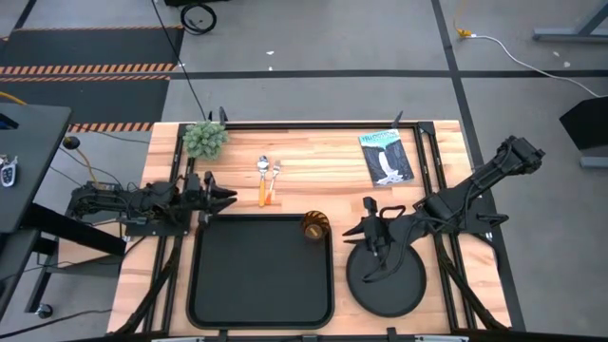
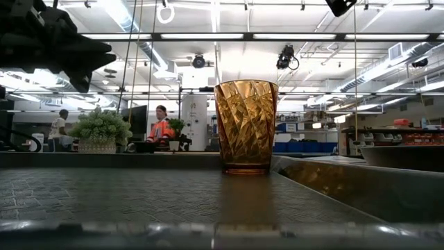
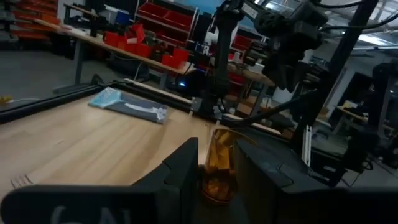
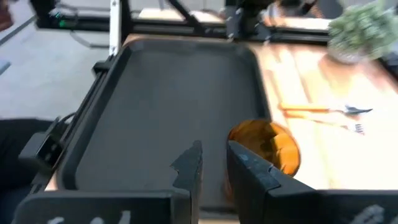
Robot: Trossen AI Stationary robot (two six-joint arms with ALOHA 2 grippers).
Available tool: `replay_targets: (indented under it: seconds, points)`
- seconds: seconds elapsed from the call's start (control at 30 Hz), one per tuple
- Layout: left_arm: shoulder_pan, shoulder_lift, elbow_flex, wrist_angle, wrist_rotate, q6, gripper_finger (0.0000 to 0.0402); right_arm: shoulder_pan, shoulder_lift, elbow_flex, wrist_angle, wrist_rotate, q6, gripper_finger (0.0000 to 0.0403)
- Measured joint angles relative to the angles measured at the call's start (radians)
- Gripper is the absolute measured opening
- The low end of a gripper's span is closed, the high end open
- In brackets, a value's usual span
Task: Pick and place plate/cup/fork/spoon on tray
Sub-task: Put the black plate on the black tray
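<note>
Cup point(image 1: 315, 226) on tray point(image 1: 261, 271); right gripper point(image 1: 372, 239) seemingly open over plate point(image 1: 386, 278)

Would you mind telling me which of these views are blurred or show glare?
Right wrist view: soft throughout, with the cup and tray smeared. Left wrist view: slightly soft. Low view: cup sharp, ceiling lights glaring. High view: evenly lit.

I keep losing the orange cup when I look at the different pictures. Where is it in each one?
High view: the cup stands in the tray's far right corner.
Low view: it is in the middle, upright on the tray.
Left wrist view: it shows low in the middle, just past the left hand's fingers.
Right wrist view: it is low and right of middle.
Shared landmark: the black tray under the cup, in all four.
</note>
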Motion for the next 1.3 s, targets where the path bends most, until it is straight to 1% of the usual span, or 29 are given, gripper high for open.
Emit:
replay_targets:
  seconds: [0.13, 0.33, 0.43, 0.5, 0.57, 0.73, 0.8, 0.9, 1.03, 1.13, 1.2, 1.3]
  points:
    - [0.0, 0.0, 0.0, -0.017, -0.002, -0.018, 0.011, 0.001, 0.026, 0.0, 0.068, 0.053, 0.001, 0.008]
    - [0.0, 0.046, 0.0, -0.02, -0.014, -0.042, 0.011, -0.001, 0.109, 0.0, 0.178, 0.053, -0.004, 0.008]
    - [-0.001, 0.082, 0.0, -0.018, -0.019, -0.043, 0.011, 0.0, 0.138, 0.0, 0.177, 0.035, 0.063, 0.008]
    - [-0.005, 0.106, 0.0, -0.017, -0.015, -0.059, 0.011, -0.001, 0.151, 0.0, 0.129, -0.002, 0.15, 0.008]
    - [-0.009, 0.129, 0.0, -0.019, -0.003, -0.06, 0.011, -0.001, 0.163, 0.003, 0.061, -0.013, 0.261, 0.008]
    - [-0.01, 0.181, 0.0, -0.015, -0.002, -0.062, 0.011, -0.007, 0.184, 0.022, -0.185, -0.048, 0.526, 0.008]
    - [-0.01, 0.196, 0.0, -0.004, -0.002, -0.082, 0.011, -0.015, 0.198, 0.024, -0.264, -0.086, 0.605, 0.008]
    - [-0.01, 0.209, 0.0, 0.011, -0.002, -0.092, 0.011, -0.047, 0.221, 0.025, -0.356, -0.169, 0.65, 0.008]
    - [-0.01, 0.214, 0.0, 0.029, -0.003, -0.08, 0.011, -0.136, 0.271, 0.026, -0.426, -0.347, 0.645, 0.008]
    - [-0.01, 0.215, 0.0, 0.033, -0.003, -0.079, 0.011, -0.191, 0.304, 0.026, -0.483, -0.452, 0.575, 0.0086]
    - [-0.01, 0.215, 0.0, 0.032, -0.002, -0.078, 0.011, -0.21, 0.31, 0.026, -0.518, -0.483, 0.539, 0.0095]
    - [-0.01, 0.215, 0.0, 0.032, -0.002, -0.077, 0.011, -0.229, 0.303, 0.026, -0.554, -0.49, 0.502, 0.0111]
